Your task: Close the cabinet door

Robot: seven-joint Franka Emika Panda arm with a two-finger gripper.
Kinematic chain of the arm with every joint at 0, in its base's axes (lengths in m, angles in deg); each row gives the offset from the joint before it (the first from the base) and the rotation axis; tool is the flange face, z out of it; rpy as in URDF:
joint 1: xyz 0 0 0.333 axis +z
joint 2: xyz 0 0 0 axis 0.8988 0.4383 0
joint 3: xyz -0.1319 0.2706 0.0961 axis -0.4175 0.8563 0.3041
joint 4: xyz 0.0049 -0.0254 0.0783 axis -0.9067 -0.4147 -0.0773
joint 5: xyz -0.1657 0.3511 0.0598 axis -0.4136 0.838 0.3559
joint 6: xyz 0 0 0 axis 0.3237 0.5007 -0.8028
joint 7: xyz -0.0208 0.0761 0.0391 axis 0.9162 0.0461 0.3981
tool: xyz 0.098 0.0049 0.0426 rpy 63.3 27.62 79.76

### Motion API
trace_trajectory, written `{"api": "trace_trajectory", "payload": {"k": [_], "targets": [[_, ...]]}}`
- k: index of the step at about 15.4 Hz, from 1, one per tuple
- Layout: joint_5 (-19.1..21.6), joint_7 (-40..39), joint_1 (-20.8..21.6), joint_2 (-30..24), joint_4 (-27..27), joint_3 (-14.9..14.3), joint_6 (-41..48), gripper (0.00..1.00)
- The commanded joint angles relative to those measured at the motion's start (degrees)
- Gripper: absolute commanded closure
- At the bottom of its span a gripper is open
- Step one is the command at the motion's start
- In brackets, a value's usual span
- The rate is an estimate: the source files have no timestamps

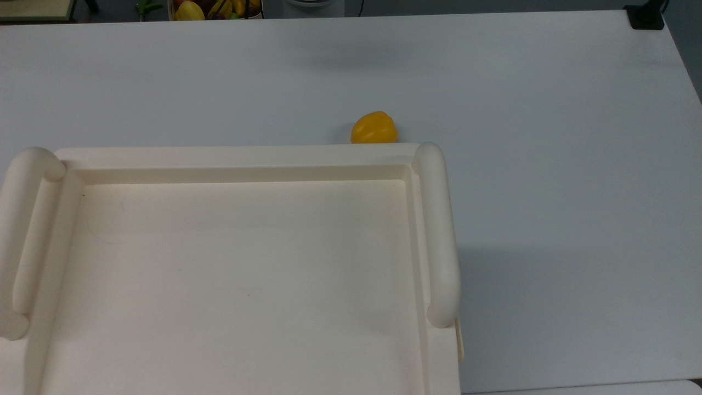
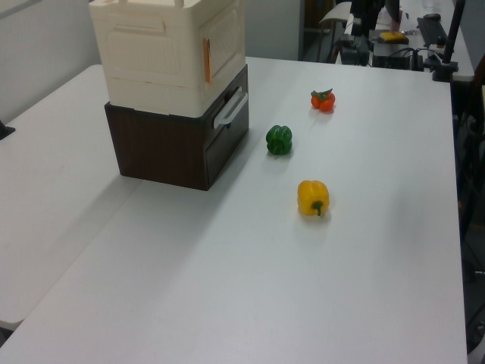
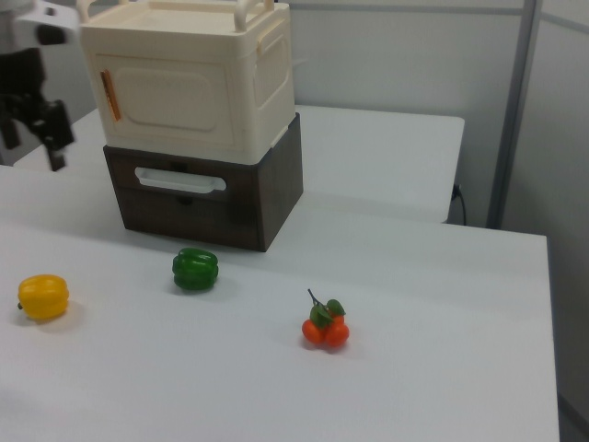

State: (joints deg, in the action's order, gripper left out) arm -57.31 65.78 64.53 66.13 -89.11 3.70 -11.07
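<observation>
The cabinet door (image 3: 170,97) is the cream panel on the front of the cream cabinet (image 3: 267,64), with an orange strip along its left edge. It lies flush with the cabinet front. In the left view the cabinet door (image 2: 225,36) is the right-hand face, also flush. My black gripper (image 3: 32,152) hangs at the right view's far left, above the table and apart from the cabinet, with its fingers spread and nothing between them.
The cabinet sits on a dark brown drawer unit (image 3: 198,198). On the white table lie a yellow pepper (image 3: 43,296), a green pepper (image 3: 195,268) and a bunch of tomatoes (image 3: 324,329). The cabinet top (image 1: 241,274) carries two bar handles. A fruit basket (image 1: 216,7) stands beyond the table's far edge.
</observation>
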Motion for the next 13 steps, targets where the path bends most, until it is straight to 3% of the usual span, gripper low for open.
{"api": "trace_trajectory", "payload": {"k": [1,7,13], "targets": [[-2.2,2.6,0.5,1.2,-0.5,4.7,0.2,0.0],[-3.9,-7.5,0.9,3.9,-1.7,3.3,-10.7,0.0],[-3.7,-7.0,0.9,3.8,-2.0,2.8,-10.5,0.0]]}}
